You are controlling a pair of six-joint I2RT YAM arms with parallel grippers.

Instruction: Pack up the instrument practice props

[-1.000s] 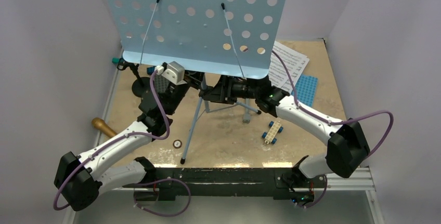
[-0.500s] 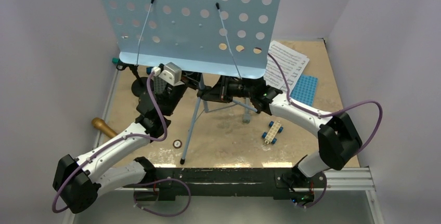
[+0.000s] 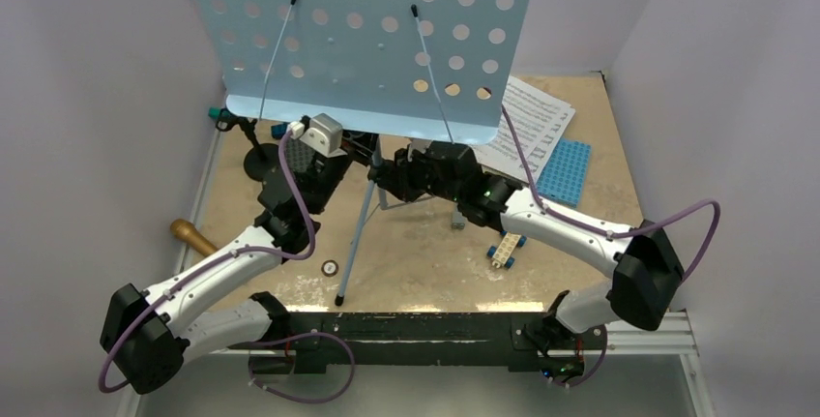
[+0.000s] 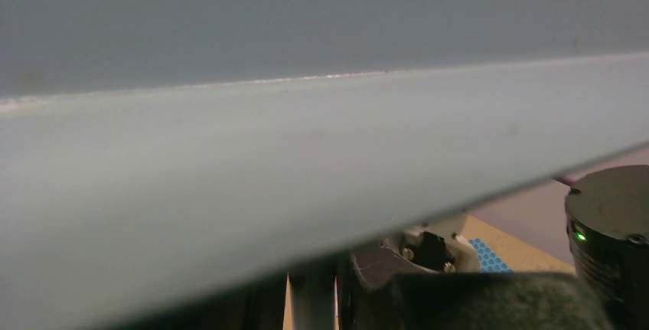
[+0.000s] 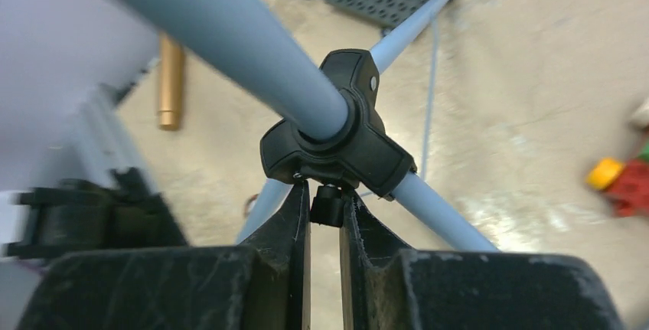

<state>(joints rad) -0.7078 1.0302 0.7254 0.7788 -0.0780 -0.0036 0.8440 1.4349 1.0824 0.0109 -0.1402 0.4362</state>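
The light-blue perforated music stand (image 3: 367, 40) stands upright at the middle back, its tripod legs (image 3: 356, 233) spread on the table. In the right wrist view my right gripper (image 5: 325, 200) is shut on the small black knob (image 5: 329, 211) under the black tripod hub (image 5: 337, 138). My left gripper (image 3: 338, 161) is tucked under the stand's desk; dark fingers (image 4: 383, 269) flank the pole (image 4: 310, 303), gripping it. White sheet-music pages (image 3: 530, 125) lie back right. The gold-brown microphone (image 3: 193, 236) lies at the left. The black mic stand (image 3: 261, 158) is at the back left.
A blue studded baseplate (image 3: 564, 170) lies beside the pages, and a grey one (image 3: 300, 156) by the mic stand. A small brick car (image 3: 505, 248) sits right of the tripod. A little ring (image 3: 330, 267) lies near the front leg. Walls close in on both sides.
My right gripper has closed on the hub's knob and its arm shifted left and nearer. The stand's desk swayed left, then came back. The left arm barely moved.
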